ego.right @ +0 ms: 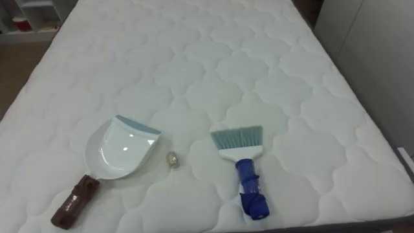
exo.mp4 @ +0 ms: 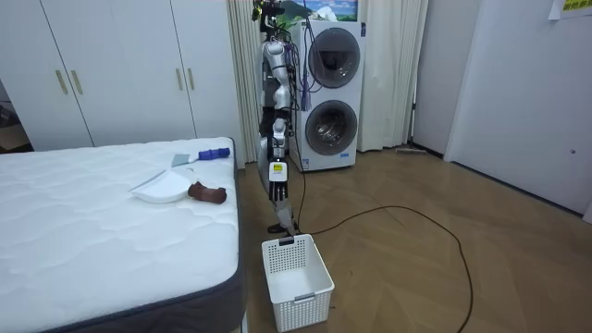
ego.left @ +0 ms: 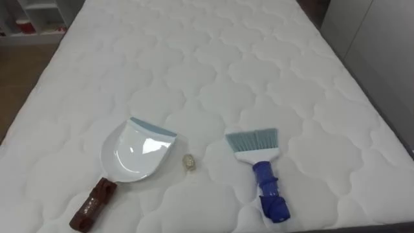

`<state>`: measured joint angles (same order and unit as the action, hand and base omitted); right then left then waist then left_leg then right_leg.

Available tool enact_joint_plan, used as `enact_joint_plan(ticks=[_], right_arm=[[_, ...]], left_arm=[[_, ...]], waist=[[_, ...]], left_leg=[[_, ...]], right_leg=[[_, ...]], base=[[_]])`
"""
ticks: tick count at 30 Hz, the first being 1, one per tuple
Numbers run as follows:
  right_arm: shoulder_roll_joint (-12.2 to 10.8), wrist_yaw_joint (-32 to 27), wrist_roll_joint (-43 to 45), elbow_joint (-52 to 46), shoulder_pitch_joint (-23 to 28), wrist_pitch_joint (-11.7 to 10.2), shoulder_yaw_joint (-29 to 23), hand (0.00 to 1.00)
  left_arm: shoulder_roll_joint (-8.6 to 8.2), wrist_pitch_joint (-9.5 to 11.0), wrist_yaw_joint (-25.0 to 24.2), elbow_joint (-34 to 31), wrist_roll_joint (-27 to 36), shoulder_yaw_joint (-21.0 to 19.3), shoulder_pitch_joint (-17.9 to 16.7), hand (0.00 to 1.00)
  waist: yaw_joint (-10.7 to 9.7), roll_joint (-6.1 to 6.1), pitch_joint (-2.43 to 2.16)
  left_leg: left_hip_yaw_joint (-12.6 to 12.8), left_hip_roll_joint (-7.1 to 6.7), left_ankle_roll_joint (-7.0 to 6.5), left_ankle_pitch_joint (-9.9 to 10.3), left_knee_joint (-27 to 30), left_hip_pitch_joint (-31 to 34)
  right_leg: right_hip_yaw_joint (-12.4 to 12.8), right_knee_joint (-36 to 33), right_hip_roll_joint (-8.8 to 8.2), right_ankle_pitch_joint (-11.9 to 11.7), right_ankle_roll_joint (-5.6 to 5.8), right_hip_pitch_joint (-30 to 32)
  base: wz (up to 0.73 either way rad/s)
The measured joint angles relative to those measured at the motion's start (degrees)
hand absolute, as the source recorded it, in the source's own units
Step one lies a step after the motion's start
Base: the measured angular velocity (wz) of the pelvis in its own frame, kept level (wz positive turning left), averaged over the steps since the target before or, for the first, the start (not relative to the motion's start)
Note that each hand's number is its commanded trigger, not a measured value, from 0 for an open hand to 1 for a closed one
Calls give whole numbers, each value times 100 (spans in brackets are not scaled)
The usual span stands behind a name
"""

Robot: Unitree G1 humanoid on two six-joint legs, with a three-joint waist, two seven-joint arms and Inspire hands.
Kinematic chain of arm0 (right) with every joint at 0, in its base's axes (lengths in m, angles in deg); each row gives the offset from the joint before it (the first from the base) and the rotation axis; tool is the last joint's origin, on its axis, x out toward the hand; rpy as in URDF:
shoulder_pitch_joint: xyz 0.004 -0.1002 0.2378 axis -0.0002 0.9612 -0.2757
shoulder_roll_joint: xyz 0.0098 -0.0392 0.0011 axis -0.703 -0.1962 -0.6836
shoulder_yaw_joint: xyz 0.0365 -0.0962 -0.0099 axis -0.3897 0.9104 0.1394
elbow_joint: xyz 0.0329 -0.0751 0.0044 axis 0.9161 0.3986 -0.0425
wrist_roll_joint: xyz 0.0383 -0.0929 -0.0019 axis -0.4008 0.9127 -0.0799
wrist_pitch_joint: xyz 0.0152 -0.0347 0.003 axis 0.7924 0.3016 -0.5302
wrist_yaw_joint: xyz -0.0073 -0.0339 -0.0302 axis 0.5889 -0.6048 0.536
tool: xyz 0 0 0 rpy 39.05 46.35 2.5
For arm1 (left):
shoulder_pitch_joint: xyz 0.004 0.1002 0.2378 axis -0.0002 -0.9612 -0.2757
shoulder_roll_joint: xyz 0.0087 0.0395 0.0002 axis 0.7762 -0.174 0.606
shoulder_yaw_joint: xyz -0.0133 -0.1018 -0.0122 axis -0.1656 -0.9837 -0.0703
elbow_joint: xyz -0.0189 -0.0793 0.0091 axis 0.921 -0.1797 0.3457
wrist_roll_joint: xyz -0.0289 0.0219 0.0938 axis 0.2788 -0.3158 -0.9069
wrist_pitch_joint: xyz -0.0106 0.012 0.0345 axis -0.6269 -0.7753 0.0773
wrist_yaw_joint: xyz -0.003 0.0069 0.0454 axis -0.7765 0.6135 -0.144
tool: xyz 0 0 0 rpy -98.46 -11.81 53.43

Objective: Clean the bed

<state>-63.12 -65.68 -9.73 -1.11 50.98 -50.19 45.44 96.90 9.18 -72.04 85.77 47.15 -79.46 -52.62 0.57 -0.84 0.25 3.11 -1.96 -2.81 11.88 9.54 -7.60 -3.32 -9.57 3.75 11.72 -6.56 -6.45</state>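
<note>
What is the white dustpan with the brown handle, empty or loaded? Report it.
Empty. The white dustpan shows a bare glossy scoop; the small beige scrap lies outside it on the white quilted mattress.

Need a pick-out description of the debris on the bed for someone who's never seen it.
On the white mattress, near the robot's edge, lie a white dustpan at left and a blue brush at right. Between them, closer to the dustpan, sits the debris: a tiny beige lump, far smaller than either tool.

Bed [ego.left: 259,52] carries dustpan [ego.left: 132,155], small scrap [ego.left: 188,162] and brush [ego.left: 260,169].
</note>
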Motion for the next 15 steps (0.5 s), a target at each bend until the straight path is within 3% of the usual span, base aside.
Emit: enact_joint_plan(ticks=[11, 15], right_arm=[[-8, -238, -64, -62, -16, 11, 3, 0], [-7, -298, -158, -86, -59, -28, 7, 0]], left_arm=[[0, -3, 64, -69, -4, 12, 24, 0], [1, 7, 363, -136, -4, 14, 30, 0]], waist=[[-10, -34, -8], [5, -4, -8]], left_leg=[[4, -11, 0, 1, 11, 0], [2, -10, 0, 0, 14, -18]], right_leg=[[-26, 12, -13, 3, 6, -11], [-15, -3, -11, 4, 5, -10]], base=[[0], [0]])
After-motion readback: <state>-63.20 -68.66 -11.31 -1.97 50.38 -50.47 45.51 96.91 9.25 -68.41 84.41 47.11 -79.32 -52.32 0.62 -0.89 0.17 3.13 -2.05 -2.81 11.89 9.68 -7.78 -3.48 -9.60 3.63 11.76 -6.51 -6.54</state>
